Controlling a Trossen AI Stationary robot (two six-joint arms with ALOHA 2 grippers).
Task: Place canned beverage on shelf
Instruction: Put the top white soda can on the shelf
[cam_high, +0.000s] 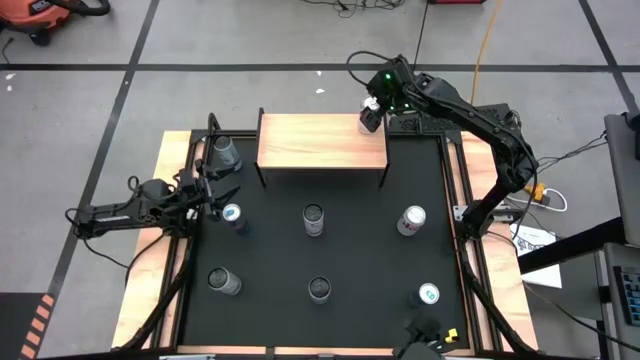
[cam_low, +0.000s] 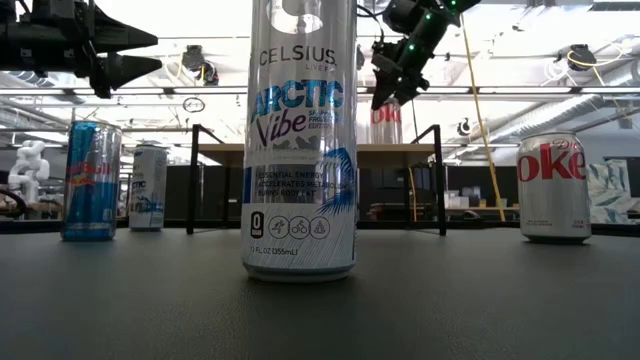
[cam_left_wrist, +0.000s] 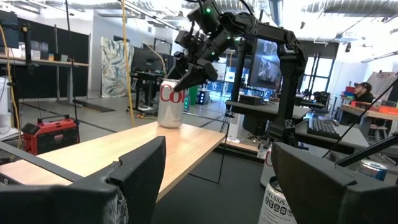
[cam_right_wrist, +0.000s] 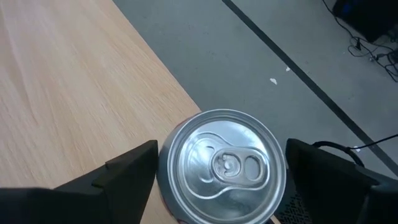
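- "CELSIUS ARCTIC Vibe" can (cam_low: 299, 140): tall, slim, white/blue.
- "oke" can (cam_left_wrist: 170, 102) stood on light-wood shelf (cam_high: 320, 143).
- R gripper (cam_right_wrist: 217, 171) spread wide round its silver top, no grip.
- L gripper (cam_left_wrist: 214, 180) open, empty, near table's left edge.

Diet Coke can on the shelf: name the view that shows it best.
The left wrist view: the can stands upright at the shelf corner, label readable. The right wrist view shows only its lid, the high view a speck under the right gripper, and the low view hides part of it.

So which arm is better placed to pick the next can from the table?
Left. The left gripper hangs open beside the blue can; the right gripper is above the can on the shelf.
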